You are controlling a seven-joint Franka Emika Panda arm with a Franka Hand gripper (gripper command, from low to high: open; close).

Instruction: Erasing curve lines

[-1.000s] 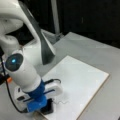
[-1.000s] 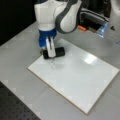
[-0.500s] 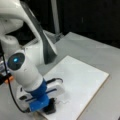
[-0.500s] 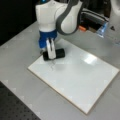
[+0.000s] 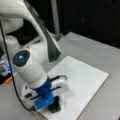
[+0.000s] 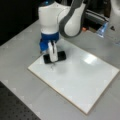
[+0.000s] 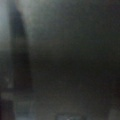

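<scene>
A white rectangular board (image 5: 82, 80) (image 6: 82, 80) lies flat on the grey table. My gripper (image 6: 52, 55) (image 5: 50, 101), with a blue mount and white fingers (image 6: 52, 51), is shut on a black eraser block (image 6: 58, 56) (image 5: 55, 107). The eraser rests on the board's corner, at a front view's left. The curve lines (image 6: 53, 66) show as a tiny dark squiggle on the board just below the eraser, and faintly beside the eraser (image 5: 65, 101). The wrist view is only a dark blur.
The arm's white links (image 6: 71, 17) rise over the board's far side. Blue and orange objects (image 6: 102, 27) sit at the table's back. A black cable (image 5: 10, 75) hangs along the arm. A dark perforated surface (image 6: 15, 107) borders the table.
The gripper with the eraser has slid a little further onto the board, toward the squiggle. The board has not moved.
</scene>
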